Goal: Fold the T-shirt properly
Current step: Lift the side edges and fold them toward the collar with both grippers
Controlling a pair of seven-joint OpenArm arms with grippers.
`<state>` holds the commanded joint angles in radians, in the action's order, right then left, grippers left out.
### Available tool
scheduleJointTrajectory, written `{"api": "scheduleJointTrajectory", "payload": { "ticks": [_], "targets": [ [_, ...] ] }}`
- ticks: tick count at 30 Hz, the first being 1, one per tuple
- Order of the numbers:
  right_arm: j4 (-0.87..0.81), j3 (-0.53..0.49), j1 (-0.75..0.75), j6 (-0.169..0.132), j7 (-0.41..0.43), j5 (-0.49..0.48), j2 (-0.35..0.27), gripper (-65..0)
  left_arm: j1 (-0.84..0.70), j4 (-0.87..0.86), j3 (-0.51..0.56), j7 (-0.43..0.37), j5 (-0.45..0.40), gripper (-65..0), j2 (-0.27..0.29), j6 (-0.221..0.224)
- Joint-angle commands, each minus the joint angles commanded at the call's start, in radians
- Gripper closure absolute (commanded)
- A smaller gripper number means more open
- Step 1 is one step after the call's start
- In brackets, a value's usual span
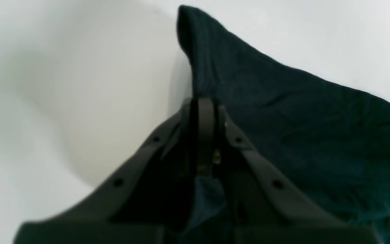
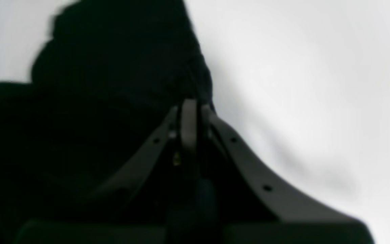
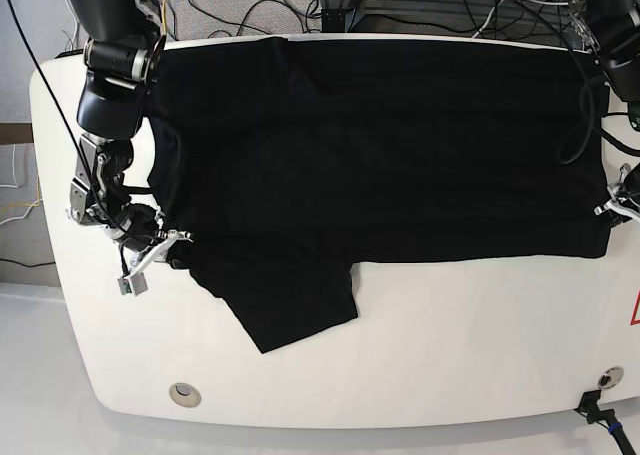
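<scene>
At the left of the base view, the right arm hangs down from its dark shoulder housing over the worktop's [image 3: 420, 375] left edge, its forearm angled down and inward so that the right gripper [image 3: 172, 243] meets the cloth low on that side. In the right wrist view that gripper's fingers [image 2: 189, 118] are pressed together, pinching a fold of the T-shirt [image 3: 400, 155]. The T-shirt lies spread, plain black side up, across the far half of the white worktop, with one sleeve reaching toward the near edge left of centre. At the far right, the left arm drops along the worktop's right edge, and the left gripper [image 3: 610, 207] sits at the garment's near right corner; the left wrist view shows it clamped on the dark fabric.
</scene>
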<state>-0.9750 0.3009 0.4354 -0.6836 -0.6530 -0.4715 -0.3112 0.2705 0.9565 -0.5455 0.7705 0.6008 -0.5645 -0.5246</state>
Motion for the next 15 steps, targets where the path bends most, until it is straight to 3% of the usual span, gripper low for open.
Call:
{"api": "scheduleJointTrajectory", "payload": {
  "ticks": [2,3,9,15],
  "targets": [
    [-0.068,0.006,-0.038,-0.002,-0.019,-0.008,-0.004,0.0,-0.007,0.007,-0.003,0.014,0.011,0.0,-0.004,-0.005],
    [0.077,0.001,0.044,-0.013,0.023,-0.013,-0.001,0.0,-0.010,0.016,0.001,0.006,-0.008,0.0,0.005,0.010],
    [-0.169,0.000,-0.082,-0.015,-0.050,-0.166,-0.010,0.0,-0.061,0.137,-0.008,0.034,0.014,0.0,0.001,0.017],
    [-0.357,0.025,-0.215,-0.015,-0.089,-0.196,-0.027,0.0,-0.155,0.275,-0.045,0.054,0.065,0.0,0.002,0.021]
  ]
}}
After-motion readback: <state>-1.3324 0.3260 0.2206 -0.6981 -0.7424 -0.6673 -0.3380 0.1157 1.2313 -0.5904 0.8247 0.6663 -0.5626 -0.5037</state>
